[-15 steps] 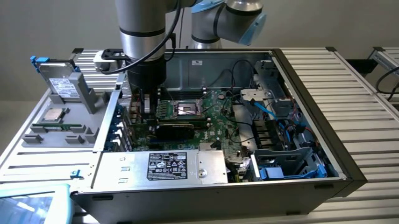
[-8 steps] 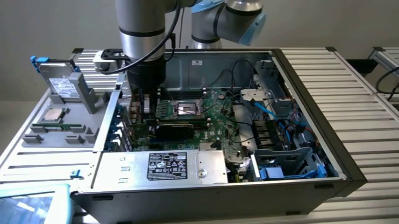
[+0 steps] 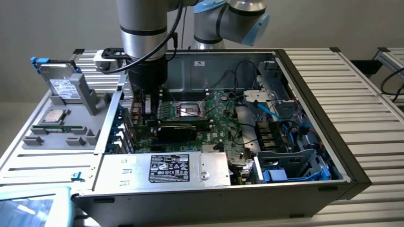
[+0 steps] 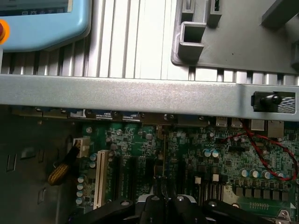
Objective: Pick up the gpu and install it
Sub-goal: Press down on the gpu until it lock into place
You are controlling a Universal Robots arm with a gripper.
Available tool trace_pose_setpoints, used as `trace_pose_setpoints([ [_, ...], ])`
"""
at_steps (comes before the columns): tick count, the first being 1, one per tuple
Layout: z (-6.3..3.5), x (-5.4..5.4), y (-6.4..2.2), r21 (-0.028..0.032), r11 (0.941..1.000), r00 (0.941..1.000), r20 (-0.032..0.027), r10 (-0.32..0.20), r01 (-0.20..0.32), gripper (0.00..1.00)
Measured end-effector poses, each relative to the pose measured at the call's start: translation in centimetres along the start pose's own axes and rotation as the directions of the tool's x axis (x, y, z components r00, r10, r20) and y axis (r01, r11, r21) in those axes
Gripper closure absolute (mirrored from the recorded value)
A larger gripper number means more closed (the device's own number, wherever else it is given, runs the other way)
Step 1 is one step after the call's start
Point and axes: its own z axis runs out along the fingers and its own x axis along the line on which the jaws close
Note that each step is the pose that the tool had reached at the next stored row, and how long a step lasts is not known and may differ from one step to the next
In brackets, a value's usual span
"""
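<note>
Gripper (image 4: 163,198) pressed together, pinching gpu (image 4: 164,158) edge-on; card stands upright directly beneath fingertips, over motherboard (image 4: 196,154) expansion slots, just inside computer case (image 4: 140,93) rear wall.

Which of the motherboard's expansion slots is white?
The slot next to the yellow braided cable; the other slots beside it are all black.

Ribbed metal table (image 3: 372,90) — bearing open computer case (image 3: 315,156), grey tray (image 3: 63,137).
</note>
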Motion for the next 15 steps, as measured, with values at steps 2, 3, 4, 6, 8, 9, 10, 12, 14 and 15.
trace_pose_setpoints([
  [2, -0.01, 0.0, 0.0, -0.0002, 1.0, 1.0, -0.0001, 0.0, 0.0, 0.88],
  [3, -0.01, 0.0, 0.0, -0.0002, 1.0, 1.0, -0.0001, 0.0, 0.0, 0.88],
  [4, 0.0, 0.0, 0.0, -0.0004, 1.0, 1.0, -0.0002, 0.0, 0.0, 0.88],
  [6, 0.07, -0.01, -0.01, -0.0003, 1.0, 1.0, -0.0001, 0.0, 0.0, 0.88],
  [8, 0.16, -0.01, -0.02, -0.0003, 1.0, 1.0, -0.0002, 0.0, 0.0, 0.88],
  [9, 0.19, -0.01, -0.01, -0.0005, 1.0, 1.0, -0.0004, 0.0, 0.0, 0.88],
  [10, 0.19, -0.01, -0.01, -0.0006, 1.0, 1.0, -0.0005, 0.0, 0.0, 0.88],
  [12, 0.21, -0.02, -0.02, -0.0005, 1.0, 1.0, -0.0003, 0.0, 0.0, 0.88],
  [14, 0.23, -0.02, -0.02, -0.0003, 1.0, 1.0, -0.0002, 0.0, 0.0, 0.88],
  [15, 0.25, -0.02, -0.02, -0.0003, 1.0, 1.0, -0.0002, 0.0, 0.0, 0.88],
])
